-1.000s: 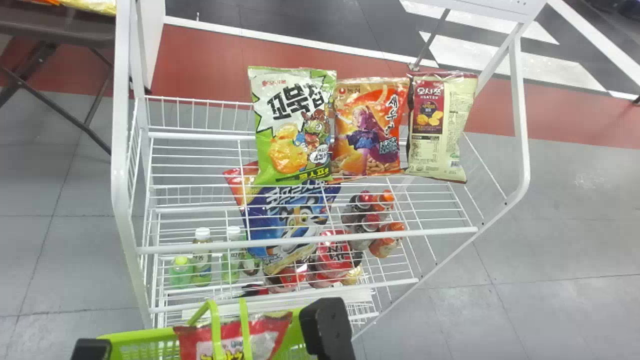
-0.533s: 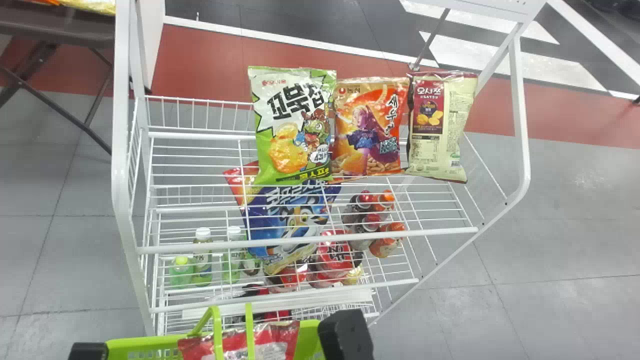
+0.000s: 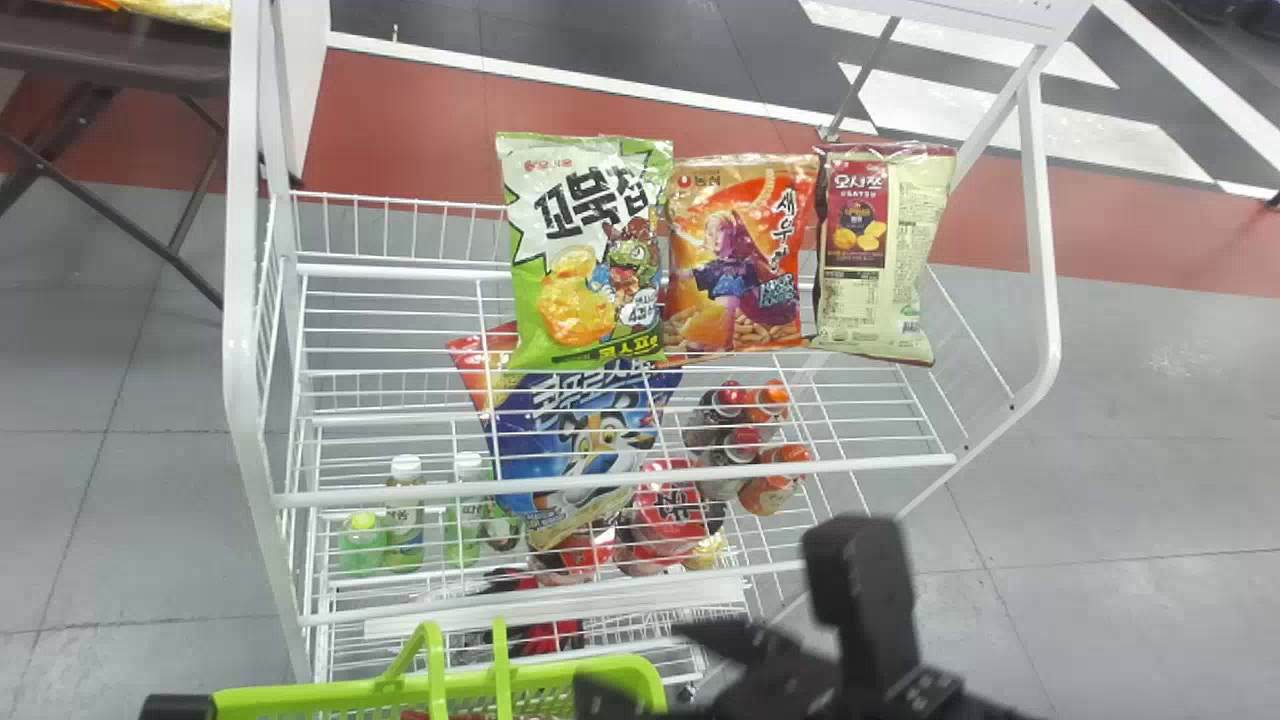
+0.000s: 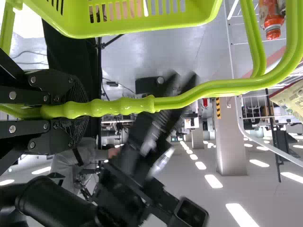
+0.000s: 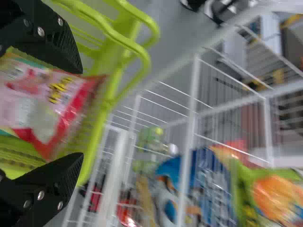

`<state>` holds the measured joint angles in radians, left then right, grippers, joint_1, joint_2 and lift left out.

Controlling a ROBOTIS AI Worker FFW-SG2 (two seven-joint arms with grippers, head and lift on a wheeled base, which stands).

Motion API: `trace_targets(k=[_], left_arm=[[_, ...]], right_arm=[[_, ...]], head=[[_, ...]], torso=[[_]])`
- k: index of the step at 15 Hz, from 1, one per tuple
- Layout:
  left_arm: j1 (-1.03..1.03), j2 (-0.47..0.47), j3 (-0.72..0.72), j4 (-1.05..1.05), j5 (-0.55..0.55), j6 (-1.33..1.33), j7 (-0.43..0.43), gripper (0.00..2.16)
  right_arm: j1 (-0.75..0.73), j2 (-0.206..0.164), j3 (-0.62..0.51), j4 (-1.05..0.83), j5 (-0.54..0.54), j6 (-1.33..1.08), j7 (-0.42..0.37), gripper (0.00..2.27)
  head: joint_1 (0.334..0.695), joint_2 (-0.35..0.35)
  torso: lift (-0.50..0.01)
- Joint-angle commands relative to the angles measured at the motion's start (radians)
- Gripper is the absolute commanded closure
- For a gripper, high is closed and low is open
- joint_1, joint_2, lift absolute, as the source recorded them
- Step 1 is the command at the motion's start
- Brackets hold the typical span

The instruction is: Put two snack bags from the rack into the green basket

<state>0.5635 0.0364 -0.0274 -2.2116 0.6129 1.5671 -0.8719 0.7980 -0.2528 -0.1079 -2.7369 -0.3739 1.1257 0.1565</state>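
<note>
My left gripper point(image 3: 178, 707) is at the bottom left; in the left wrist view the gripper point(image 4: 78, 109) is shut on the green handle point(image 4: 120, 106) of the basket point(image 3: 560, 672). At the basket's right end is my right gripper point(image 3: 730, 635). The right wrist view shows the gripper point(image 5: 80, 113) open, a red-and-pink snack bag point(image 5: 45, 101) lying inside the basket point(image 5: 100, 116) beyond its fingers. On the rack's top shelf, a green-and-white bag point(image 3: 585, 250), an orange bag point(image 3: 735, 260) and a cream-and-maroon bag point(image 3: 880, 255) stand side by side.
A blue snack bag point(image 3: 575, 440) is lower in the white wire rack point(image 3: 620, 482), with bottles point(image 3: 405, 515) to its left and more bottles point(image 3: 745, 445) to its right. The rack's side frame point(image 3: 1040, 220) rises at the right; a dark table point(image 3: 115, 55) is at the upper left.
My right gripper has moved to the right. The red bag, earlier showing above the basket's near rim, has sunk lower in the basket. The rack's bags have not moved.
</note>
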Motion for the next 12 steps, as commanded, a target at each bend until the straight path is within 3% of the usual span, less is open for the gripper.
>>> trace_targets(k=[1, 4, 8, 12], left_arm=[[0.003, 0.002, -0.002, -0.003, -0.002, 0.004, 0.002, 1.47], [0.004, 0.005, -0.011, -0.013, -0.010, 0.004, 0.013, 1.47], [0.004, 0.008, -0.023, -0.017, -0.016, 0.004, 0.017, 1.47], [0.001, 0.013, -0.028, -0.023, -0.022, 0.004, 0.021, 1.47]], right_arm=[[-0.019, 0.007, -0.055, 0.072, 0.001, -0.350, -0.006, 0.06], [-0.080, 0.021, -0.084, 0.255, 0.007, -0.771, -0.011, 0.06], [-0.286, 0.063, -0.111, 0.480, 0.036, -0.801, 0.015, 0.06], [-0.559, 0.072, -0.084, 0.717, 0.173, -0.746, 0.044, 0.06]], head=[[0.695, -0.350], [0.695, -0.350], [0.695, -0.350], [0.695, -0.350]], torso=[[-0.006], [-0.006], [-0.006], [-0.006]])
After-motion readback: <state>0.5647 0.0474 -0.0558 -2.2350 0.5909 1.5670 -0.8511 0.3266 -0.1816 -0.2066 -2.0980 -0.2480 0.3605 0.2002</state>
